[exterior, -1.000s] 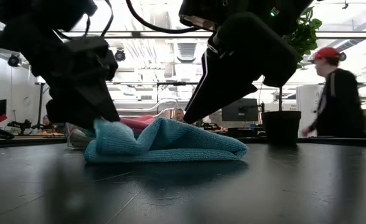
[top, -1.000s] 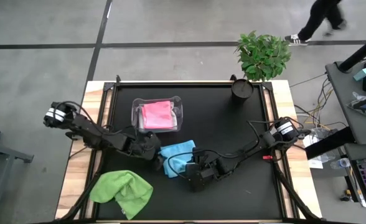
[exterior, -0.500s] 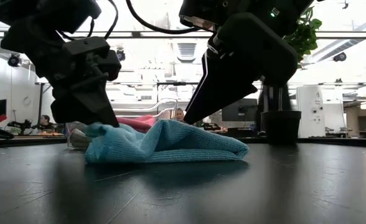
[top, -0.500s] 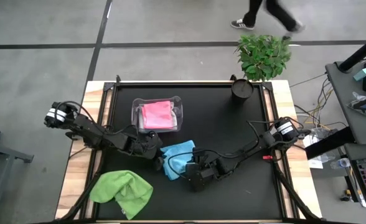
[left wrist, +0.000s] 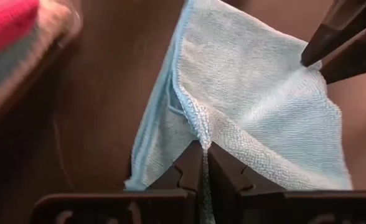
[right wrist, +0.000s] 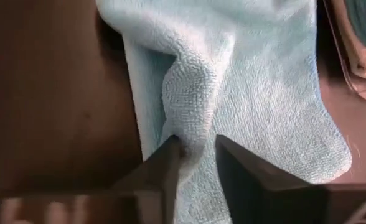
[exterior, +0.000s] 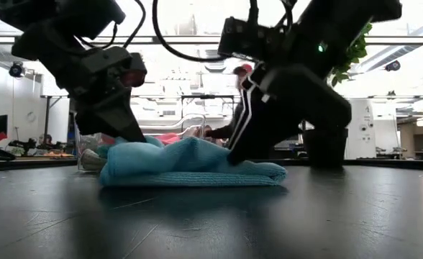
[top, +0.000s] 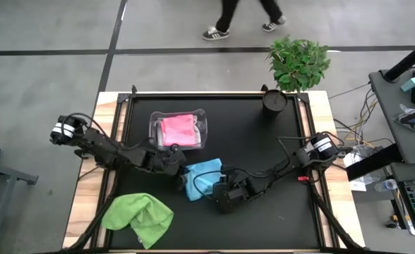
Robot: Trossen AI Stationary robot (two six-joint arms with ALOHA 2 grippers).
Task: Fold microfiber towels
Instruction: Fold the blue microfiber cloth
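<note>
A black table [top: 264,148] with pale wooden edges stands on a grey floor, a potted plant [top: 298,63] on the tabletop near its far right corner and a person's legs [top: 243,17] crossing the floor behind it.

Near the middle of the table lies a rumpled light blue towel [top: 202,178], and both arms reach down to it. The left gripper [left wrist: 200,163] sits at the towel's left side, jaws clenched tight on a raised fold of its edge (the left wrist view shows the two fingers pressed together with the hem between them). The right gripper [right wrist: 192,160] is at the towel's near right side, its jaws partly closed around a bunched ridge of the blue cloth, which stands up between the two fingers [right wrist: 161,171]. In the low view the towel [exterior: 190,164] lies in a low heap on the table, between the two grippers.

Just beyond the left jaws, a clear plastic tub [top: 201,129] holds a folded pink towel [top: 178,130]. A crumpled lime green towel [top: 138,215] lies well apart from both jaws, at the table's near left corner.
</note>
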